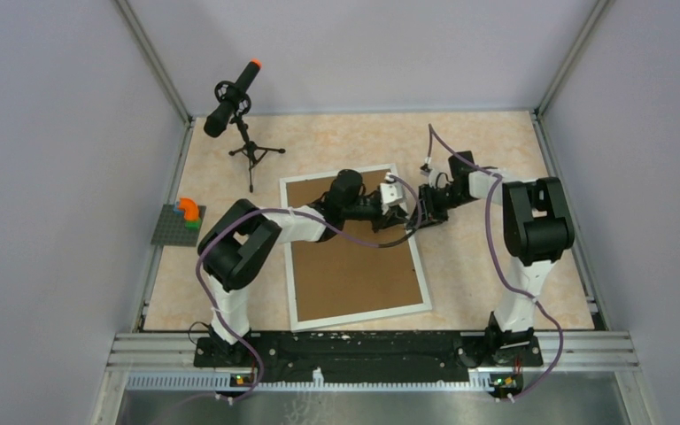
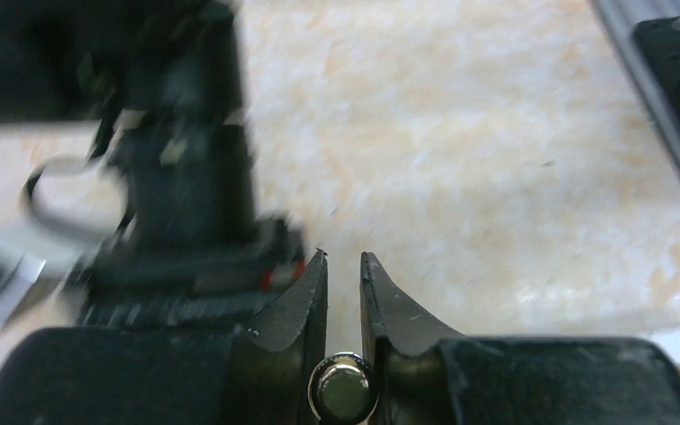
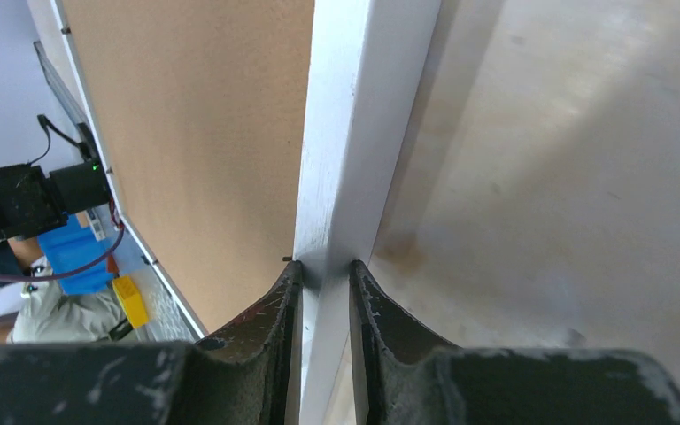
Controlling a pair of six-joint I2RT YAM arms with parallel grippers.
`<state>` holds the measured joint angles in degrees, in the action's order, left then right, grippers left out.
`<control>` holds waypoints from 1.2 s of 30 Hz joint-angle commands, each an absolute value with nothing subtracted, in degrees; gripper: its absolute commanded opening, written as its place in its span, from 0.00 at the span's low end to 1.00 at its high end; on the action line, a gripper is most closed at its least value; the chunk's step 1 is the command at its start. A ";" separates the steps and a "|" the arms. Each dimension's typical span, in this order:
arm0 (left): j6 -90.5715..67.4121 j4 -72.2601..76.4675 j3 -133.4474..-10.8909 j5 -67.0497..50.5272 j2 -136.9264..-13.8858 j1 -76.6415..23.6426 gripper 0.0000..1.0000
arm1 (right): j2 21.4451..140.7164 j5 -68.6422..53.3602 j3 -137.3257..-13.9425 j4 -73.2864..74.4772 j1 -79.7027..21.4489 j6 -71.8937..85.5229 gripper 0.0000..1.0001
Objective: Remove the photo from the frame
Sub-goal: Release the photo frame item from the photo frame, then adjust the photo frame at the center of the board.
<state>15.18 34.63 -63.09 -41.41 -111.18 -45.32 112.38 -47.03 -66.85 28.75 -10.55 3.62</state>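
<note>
On the tabletop (image 1: 478, 266), the frame (image 1: 363, 318) lies face down with its brown backing board (image 1: 354, 274) in place. The photo is hidden beneath, so I judge the task barely begun. The right pincer (image 3: 323, 266) is clamped on the frame's white border. The left pincer (image 2: 343, 257) hovers close by, narrowly parted, with a small round, metal-rimmed thing held between its fingers. Board and photo are yet to come out.

The left arm (image 1: 239, 243) and right arm (image 1: 538, 221) have white links, bulky black joint housings and looping purple cables (image 1: 489, 235); the right gripper (image 3: 326, 270) has curved black fingers (image 3: 261, 328), scuffed with pale flecks
</note>
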 commanded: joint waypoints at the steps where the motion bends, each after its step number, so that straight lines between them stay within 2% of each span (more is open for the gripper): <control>1: 15.09 42.84 -65.65 -45.01 -112.29 -48.13 0.00 | 115.10 -43.82 -65.41 25.14 -14.40 2.89 0.00; 9: 13.73 41.13 -65.10 -42.80 -108.32 -46.43 0.00 | 114.02 -41.22 -68.26 27.61 -10.62 1.64 0.01; 15: 9.64 33.70 -64.43 -42.59 -101.89 -41.60 0.00 | 108.62 -41.86 -70.05 26.98 -9.21 3.23 0.43; 17: 9.62 30.78 -63.23 -42.04 -99.18 -40.03 0.00 | 106.29 -40.75 -69.74 25.96 -10.15 5.51 0.50; 27: 7.03 13.17 -60.55 -32.39 -89.46 -32.42 0.00 | 105.89 -27.96 -72.17 28.43 -20.26 10.44 0.55; 36: 7.21 11.82 -57.43 -31.37 -85.87 -31.35 0.00 | 106.71 -13.92 -71.58 31.92 -26.67 10.50 0.54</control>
